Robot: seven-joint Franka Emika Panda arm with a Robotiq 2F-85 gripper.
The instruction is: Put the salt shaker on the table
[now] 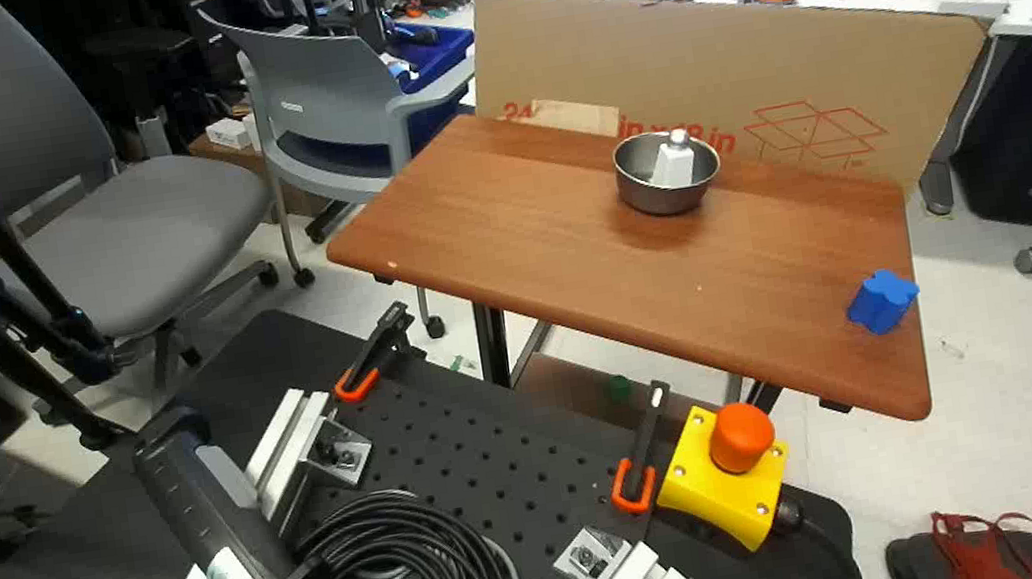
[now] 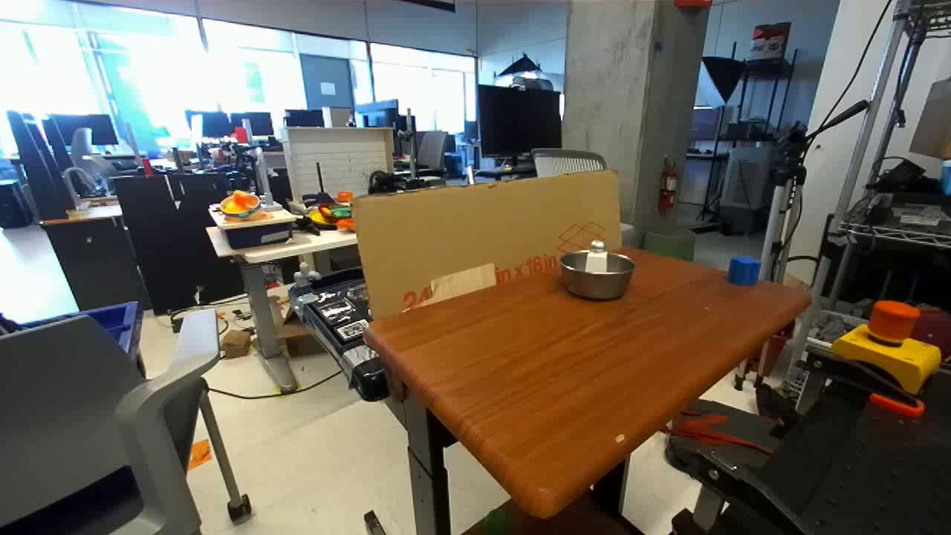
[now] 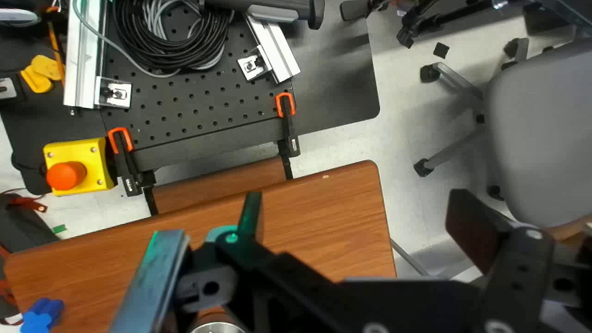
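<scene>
The white salt shaker (image 1: pixel 673 164) with a silver top stands inside the round steel bowl (image 1: pixel 660 201), leaning slightly. It also shows in an exterior view (image 2: pixel 596 260), with its lower part hidden by the bowl's wall. The bowl sits on the reddish-brown table (image 1: pixel 506 220) near its back edge. In the wrist view, only a bit of the bowl's rim (image 3: pixel 217 327) shows at the bottom edge, and the shaker is out of view. My gripper (image 3: pixel 358 217) is open and empty, its fingers wide apart, high above the table. It is out of both exterior views.
A blue block (image 1: pixel 882 301) stands on the table near a corner. A cardboard sheet (image 1: pixel 727 68) stands along the table's back edge. A black perforated board (image 1: pixel 459 459) with clamps, coiled cable (image 1: pixel 415 576) and a yellow emergency stop box (image 1: pixel 725 482) lies before the table.
</scene>
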